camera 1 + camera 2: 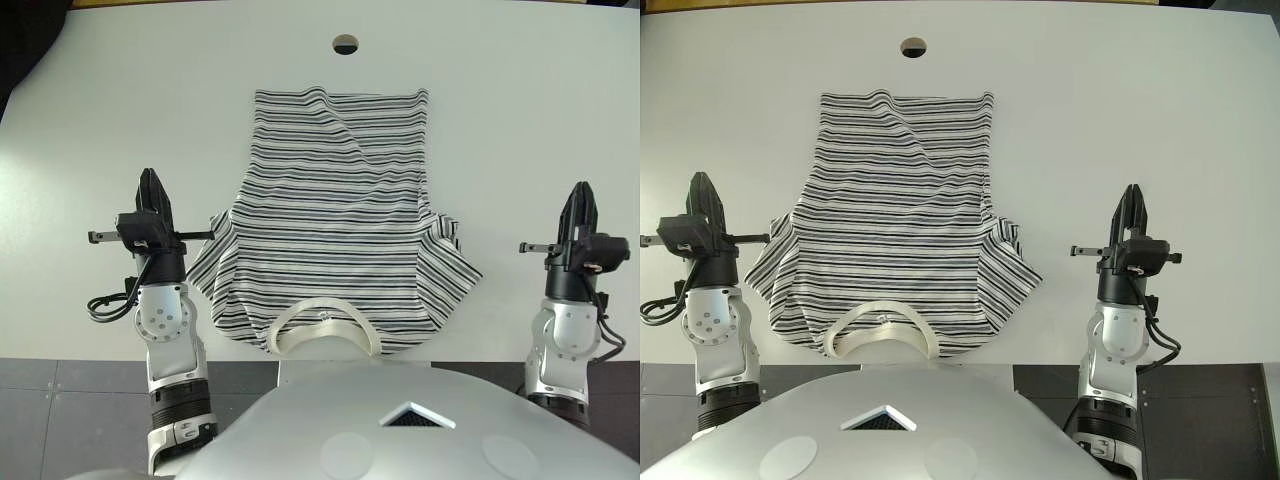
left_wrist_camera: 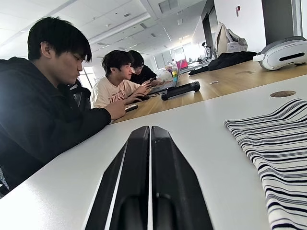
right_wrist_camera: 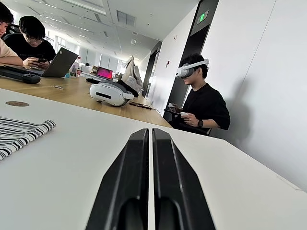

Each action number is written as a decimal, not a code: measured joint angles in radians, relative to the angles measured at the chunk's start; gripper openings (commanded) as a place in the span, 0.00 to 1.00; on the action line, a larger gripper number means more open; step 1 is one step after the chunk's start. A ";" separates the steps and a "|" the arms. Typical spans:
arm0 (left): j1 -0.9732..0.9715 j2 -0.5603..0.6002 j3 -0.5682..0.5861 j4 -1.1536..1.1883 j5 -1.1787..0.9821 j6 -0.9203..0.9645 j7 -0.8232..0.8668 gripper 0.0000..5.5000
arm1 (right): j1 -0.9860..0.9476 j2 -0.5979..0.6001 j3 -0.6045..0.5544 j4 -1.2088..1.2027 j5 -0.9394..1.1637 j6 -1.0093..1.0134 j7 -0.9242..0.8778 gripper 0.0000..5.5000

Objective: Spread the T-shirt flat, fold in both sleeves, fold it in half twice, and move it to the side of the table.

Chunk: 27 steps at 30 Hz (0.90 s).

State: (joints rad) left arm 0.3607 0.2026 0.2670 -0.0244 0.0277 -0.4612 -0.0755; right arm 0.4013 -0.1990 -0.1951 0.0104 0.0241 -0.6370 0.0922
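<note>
My left gripper (image 1: 149, 180) is shut. Its two black fingers (image 2: 139, 163) are pressed flat together with no gap, and they hold nothing. It is over the white table (image 1: 520, 120), just beside the left sleeve (image 1: 213, 258) of the T-shirt (image 1: 335, 215). Its tip points away from me. It does not touch the table.

My right gripper (image 1: 581, 195) is shut too. Its two fingers are tight together and hold nothing. It is on the other side, well apart from the right sleeve (image 1: 455, 262), with bare table between them. Its tip also points away from me.

The T-shirt lies in the middle of the table, between my two grippers. It has black, grey and white stripes. The collar (image 1: 325, 322) is white and lies at the near edge of the table, close to me. The hem (image 1: 340, 97) is at the far end. Both sleeves stick out to the sides, down near the collar. They are not folded in. The shirt is mostly flat, but it has some wrinkles. One long crease (image 1: 350, 135) runs slanting across the far half. The right side of the shirt is bunched a little just above the right sleeve.

Past the hem there is a small round hole (image 1: 345, 44) in the table. It is near the shirt but does not touch it.
</note>
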 measured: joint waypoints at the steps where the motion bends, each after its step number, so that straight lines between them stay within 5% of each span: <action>1: 0.000 0.000 0.000 0.000 0.000 0.000 0.000 0.02 | 0.000 0.000 0.000 0.000 0.000 0.000 0.000 0.02; 27: -0.009 -0.001 -0.009 0.007 -0.037 0.035 -0.014 0.02 | -0.003 -0.016 0.013 0.020 0.000 -0.001 0.034 0.02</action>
State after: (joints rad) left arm 0.3514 0.2018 0.2577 -0.0178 -0.0097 -0.4257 -0.0895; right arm 0.3980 -0.2153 -0.1817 0.0307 0.0236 -0.6377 0.1260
